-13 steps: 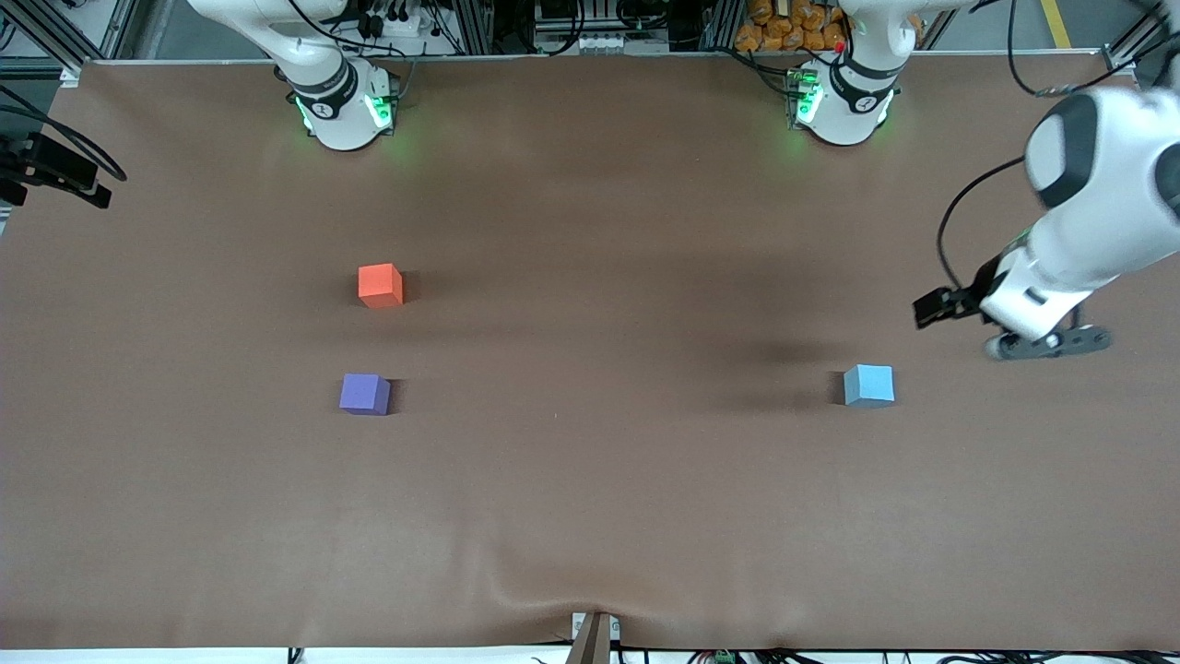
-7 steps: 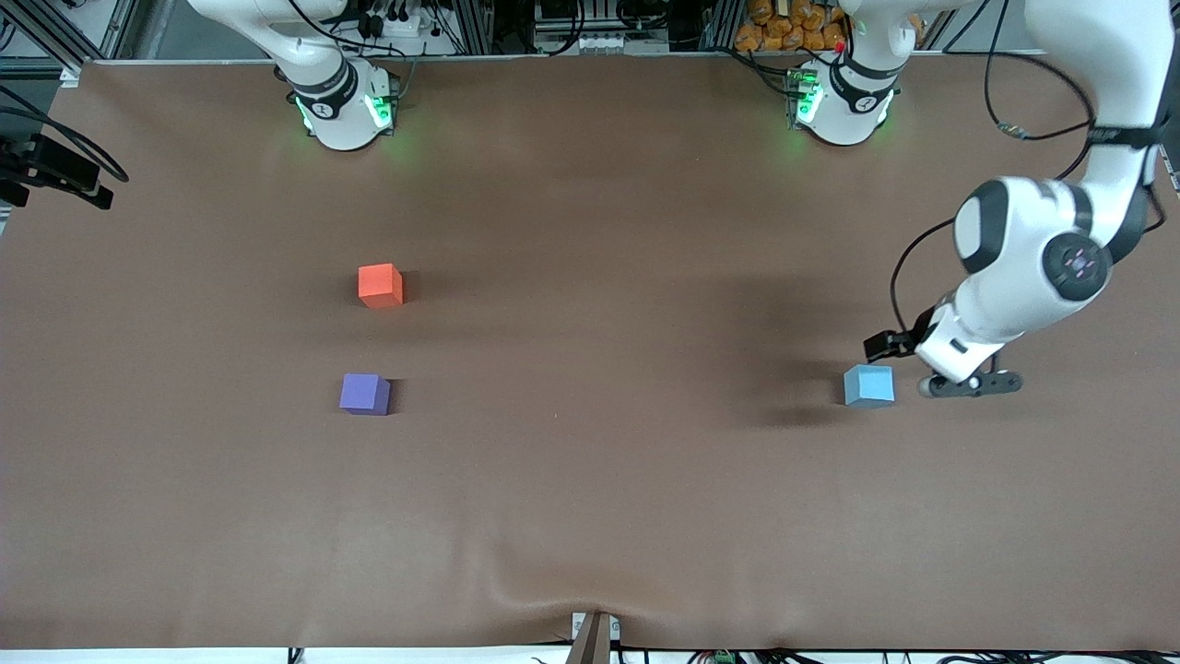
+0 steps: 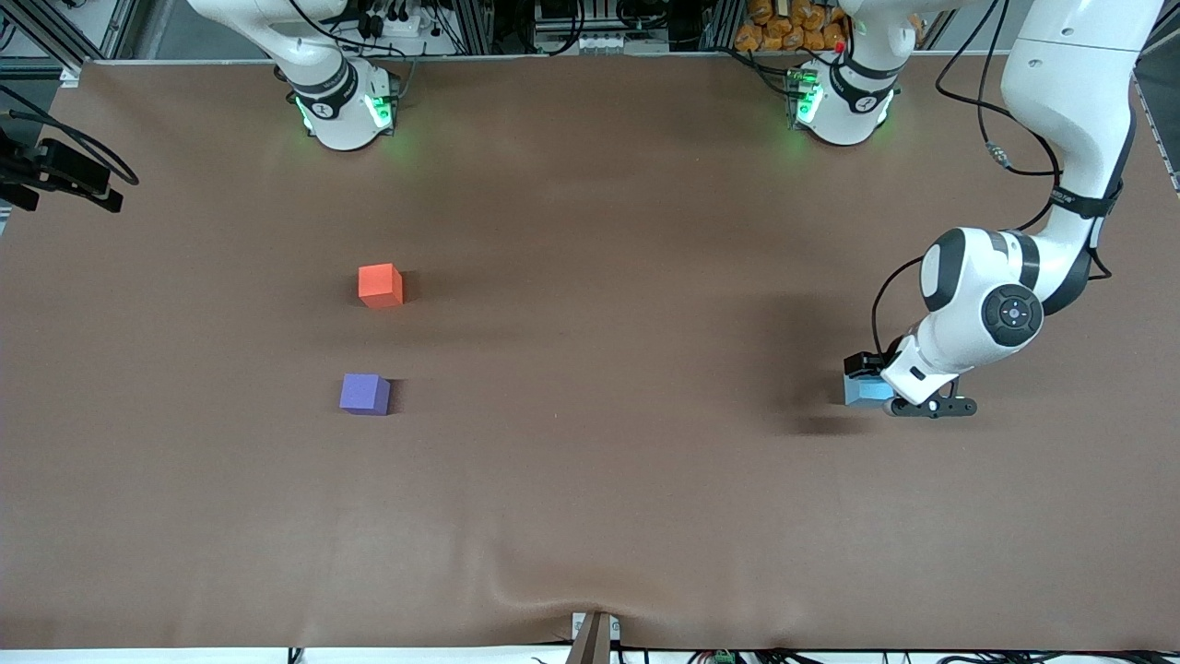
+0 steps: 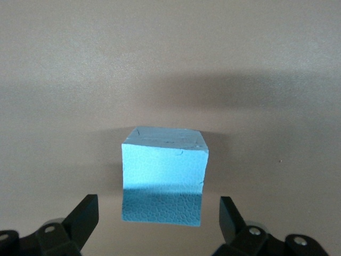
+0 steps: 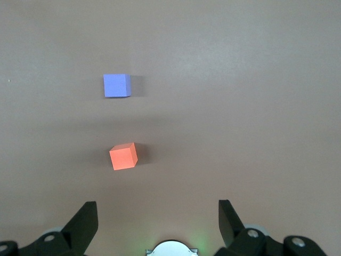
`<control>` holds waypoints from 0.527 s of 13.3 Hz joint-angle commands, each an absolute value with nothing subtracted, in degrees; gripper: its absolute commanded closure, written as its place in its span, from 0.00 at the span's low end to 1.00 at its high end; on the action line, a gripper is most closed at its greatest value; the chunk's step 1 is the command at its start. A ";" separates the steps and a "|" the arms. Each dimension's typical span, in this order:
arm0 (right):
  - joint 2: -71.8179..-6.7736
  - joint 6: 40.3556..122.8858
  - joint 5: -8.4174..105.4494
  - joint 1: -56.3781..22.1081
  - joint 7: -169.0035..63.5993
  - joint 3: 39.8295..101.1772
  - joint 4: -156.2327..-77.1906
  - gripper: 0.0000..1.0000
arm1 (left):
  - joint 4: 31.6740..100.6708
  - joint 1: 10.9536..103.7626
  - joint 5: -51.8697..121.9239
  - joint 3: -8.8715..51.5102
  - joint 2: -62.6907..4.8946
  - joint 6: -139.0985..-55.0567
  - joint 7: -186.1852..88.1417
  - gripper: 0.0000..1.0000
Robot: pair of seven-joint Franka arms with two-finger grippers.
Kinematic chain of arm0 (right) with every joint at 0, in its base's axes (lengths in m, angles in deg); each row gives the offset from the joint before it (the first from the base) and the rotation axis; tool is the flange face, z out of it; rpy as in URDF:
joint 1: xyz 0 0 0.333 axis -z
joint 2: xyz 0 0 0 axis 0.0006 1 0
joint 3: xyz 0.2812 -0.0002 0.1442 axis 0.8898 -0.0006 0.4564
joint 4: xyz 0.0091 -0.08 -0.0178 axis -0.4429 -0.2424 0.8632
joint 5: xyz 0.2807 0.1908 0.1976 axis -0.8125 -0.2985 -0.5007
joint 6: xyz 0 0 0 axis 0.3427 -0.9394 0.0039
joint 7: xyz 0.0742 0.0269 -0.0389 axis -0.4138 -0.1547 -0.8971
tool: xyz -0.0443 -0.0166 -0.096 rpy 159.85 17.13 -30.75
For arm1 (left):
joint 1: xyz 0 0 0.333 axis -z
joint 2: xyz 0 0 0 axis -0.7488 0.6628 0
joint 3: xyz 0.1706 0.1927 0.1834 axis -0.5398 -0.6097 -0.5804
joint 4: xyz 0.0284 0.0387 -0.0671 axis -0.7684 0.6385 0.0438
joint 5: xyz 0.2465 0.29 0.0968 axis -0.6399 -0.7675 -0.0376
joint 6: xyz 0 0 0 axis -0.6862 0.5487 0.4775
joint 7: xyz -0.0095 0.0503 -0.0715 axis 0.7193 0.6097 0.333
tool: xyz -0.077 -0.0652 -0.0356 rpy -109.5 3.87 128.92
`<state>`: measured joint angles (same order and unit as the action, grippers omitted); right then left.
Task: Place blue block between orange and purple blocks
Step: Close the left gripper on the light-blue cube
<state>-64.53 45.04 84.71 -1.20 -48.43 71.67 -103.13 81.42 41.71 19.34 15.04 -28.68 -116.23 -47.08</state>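
While open, left end effector (image 4: 160, 216) straddles blue block (image 4: 163, 178)

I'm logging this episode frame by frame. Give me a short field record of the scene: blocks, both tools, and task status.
blue block: on the table toward the left arm's end, between the open fingers of the left tool, not gripped
orange block: toward the right arm's end
purple block: nearer the front camera than the orange block, apart from it
left tool: open, low around the blue block
right tool: open, high above the orange and purple blocks, waiting
task status: blue block not yet lifted; gap between orange and purple unfilled
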 commanded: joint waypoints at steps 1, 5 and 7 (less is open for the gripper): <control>-64.52 45.19 84.75 -1.36 -47.76 71.73 -103.12 0.00 | 79.67 41.28 18.04 15.39 -27.28 -116.32 -47.39 0.04; -64.52 45.19 84.75 -1.53 -47.85 71.73 -103.12 0.00 | 77.39 41.19 18.04 15.30 -24.99 -116.50 -47.39 0.44; -64.52 45.19 84.75 -1.53 -47.85 71.73 -103.12 0.00 | 75.63 41.19 18.04 15.30 -23.59 -116.50 -47.39 0.70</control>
<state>-64.43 45.04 84.70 -1.26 -48.43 71.68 -103.13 78.39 41.69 19.32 14.97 -26.07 -116.12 -47.13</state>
